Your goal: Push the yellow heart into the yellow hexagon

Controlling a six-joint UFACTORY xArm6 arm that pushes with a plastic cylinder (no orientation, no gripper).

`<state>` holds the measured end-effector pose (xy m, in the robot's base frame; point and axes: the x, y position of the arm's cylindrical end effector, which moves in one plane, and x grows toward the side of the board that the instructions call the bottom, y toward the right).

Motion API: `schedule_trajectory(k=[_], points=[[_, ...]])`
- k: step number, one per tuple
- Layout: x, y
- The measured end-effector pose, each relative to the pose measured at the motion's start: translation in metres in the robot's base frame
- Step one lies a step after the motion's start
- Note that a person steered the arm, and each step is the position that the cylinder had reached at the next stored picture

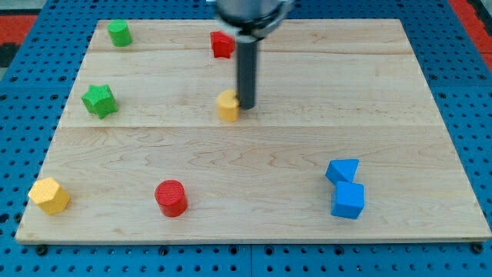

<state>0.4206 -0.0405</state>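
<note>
Eight blocks lie on the wooden board (307, 85). The yellow heart (227, 106) sits near the middle, a little toward the view's top, and my tip (246, 105) touches its right side, so the heart is just to the view's left of the tip. My tip is a bare rod: it has no jaws and grasps nothing, only rests against the heart. The yellow hexagon (49, 195) is far off from the tip, down and to the view's left, near the board's bottom-left corner. The red cylinder (171, 198) stands below and left of the tip, between heart and bottom edge. A red block (221, 45) sits just above and left of the tip, beside the rod. The green star (99, 101) is well to the left, a green block (119, 33) up-left. Two blue blocks, touching, lie down-right: a blue wedge-like one (342, 170) and a blue cube (348, 201).
</note>
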Motion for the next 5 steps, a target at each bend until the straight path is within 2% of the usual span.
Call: schedule_trajectory(k=[1, 2, 3, 5], points=[[0.021, -0.09], [-0.007, -0.104], [-0.007, -0.123], [0.104, -0.167]])
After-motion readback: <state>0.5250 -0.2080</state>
